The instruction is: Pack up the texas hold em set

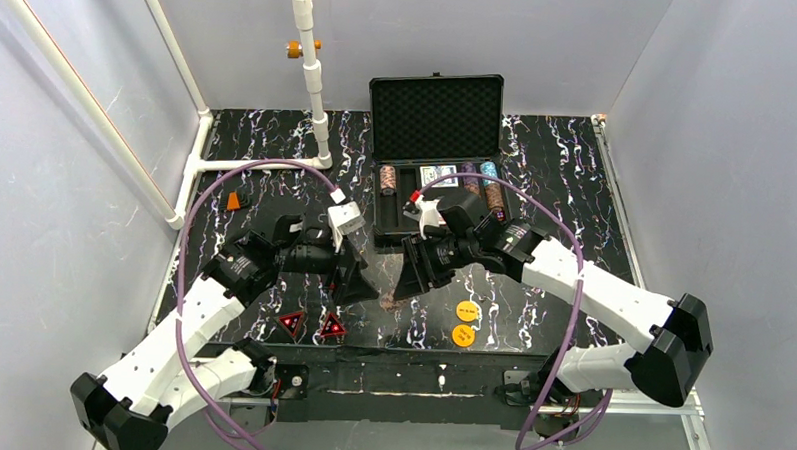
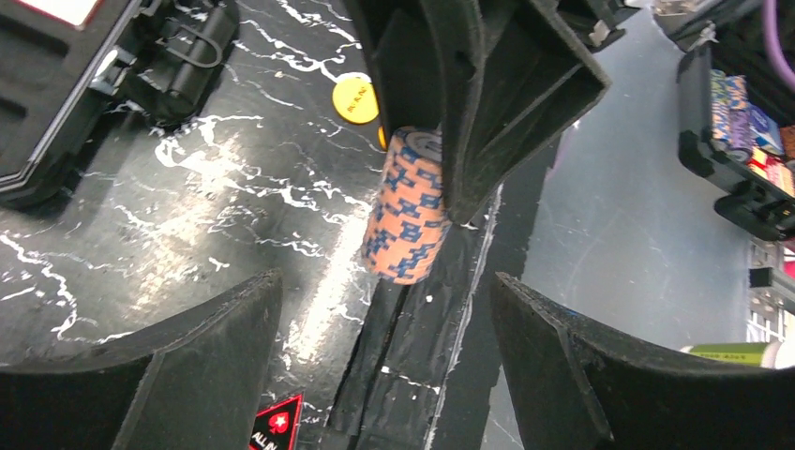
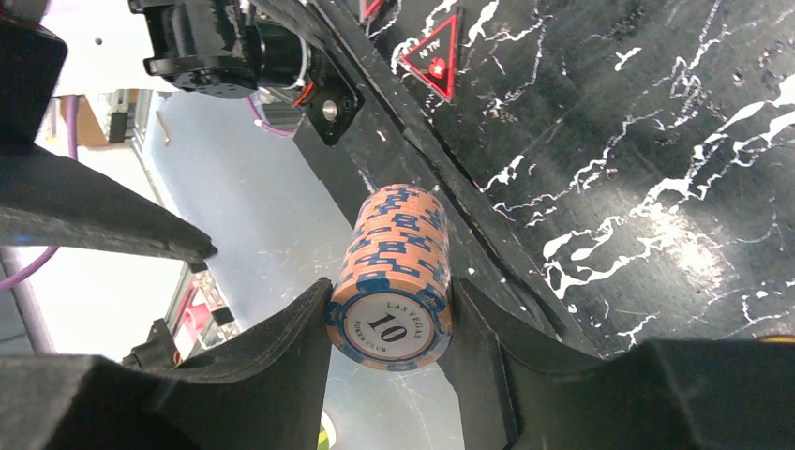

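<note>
My right gripper (image 3: 392, 292) is shut on an orange-and-blue chip stack (image 3: 398, 258), held sideways above the table's front edge, its "10" face toward the camera. The stack also shows in the left wrist view (image 2: 408, 206), just beyond my open, empty left gripper (image 2: 384, 305), which faces it. In the top view the left gripper (image 1: 358, 281) and right gripper (image 1: 413, 271) meet at front centre. The black case (image 1: 433, 211) stands open behind them and holds chip stacks (image 1: 387, 180) and a card deck (image 1: 438, 173).
Two orange discs (image 1: 465, 322) lie front right and two red-black triangles (image 1: 311, 326) front left. A small orange block (image 1: 237, 200) sits at the far left. A white pipe frame (image 1: 315, 77) stands at the back left. Purple cables loop over both arms.
</note>
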Robot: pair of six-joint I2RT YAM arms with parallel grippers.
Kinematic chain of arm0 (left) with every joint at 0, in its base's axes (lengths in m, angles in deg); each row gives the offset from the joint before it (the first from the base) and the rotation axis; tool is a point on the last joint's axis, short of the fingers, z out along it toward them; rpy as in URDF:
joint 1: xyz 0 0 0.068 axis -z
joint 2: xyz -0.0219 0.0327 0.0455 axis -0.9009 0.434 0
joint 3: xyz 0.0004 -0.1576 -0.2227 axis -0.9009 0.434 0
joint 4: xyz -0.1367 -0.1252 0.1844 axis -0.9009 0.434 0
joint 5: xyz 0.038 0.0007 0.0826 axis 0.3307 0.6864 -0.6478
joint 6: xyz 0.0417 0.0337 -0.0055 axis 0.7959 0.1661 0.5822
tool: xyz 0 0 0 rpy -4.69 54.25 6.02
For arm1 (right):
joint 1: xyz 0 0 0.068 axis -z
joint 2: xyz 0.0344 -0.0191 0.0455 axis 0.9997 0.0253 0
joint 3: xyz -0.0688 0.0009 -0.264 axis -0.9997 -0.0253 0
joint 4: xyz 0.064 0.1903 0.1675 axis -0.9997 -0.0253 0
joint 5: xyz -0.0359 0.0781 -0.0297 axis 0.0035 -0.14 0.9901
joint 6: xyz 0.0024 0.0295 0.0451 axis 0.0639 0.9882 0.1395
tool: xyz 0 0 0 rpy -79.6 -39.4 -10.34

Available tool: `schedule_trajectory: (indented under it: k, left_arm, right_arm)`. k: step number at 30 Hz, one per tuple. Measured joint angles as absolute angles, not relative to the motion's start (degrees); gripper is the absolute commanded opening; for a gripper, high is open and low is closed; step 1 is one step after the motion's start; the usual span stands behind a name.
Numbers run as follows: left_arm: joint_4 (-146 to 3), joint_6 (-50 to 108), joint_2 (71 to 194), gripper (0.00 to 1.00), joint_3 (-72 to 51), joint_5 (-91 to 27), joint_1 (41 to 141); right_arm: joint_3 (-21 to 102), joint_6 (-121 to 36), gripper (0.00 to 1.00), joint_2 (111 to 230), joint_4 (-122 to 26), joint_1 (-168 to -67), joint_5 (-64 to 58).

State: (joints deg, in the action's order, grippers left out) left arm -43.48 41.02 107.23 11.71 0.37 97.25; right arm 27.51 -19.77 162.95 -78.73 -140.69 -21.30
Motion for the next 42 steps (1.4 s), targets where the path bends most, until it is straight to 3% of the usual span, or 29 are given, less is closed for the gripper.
schedule_trajectory:
  k: [14,27,42]
  left_arm:
    - [-43.5,41.1,111.7,0.67,10.2,5.7,100.2]
    - [-43.5,41.8,113.5,0.64,9.2,6.1,102.1]
    - [-42.9,42.4,113.5,0.47,9.2,5.3,103.3]
  right_arm:
    - [29.2,-19.6,0.01,165.0,-75.8,-140.7,-27.3]
    - [31.2,-18.3,0.01,166.0,-74.9,-140.7,-29.9]
    - [33.4,-15.9,0.01,168.2,-72.8,-140.6,-32.6]
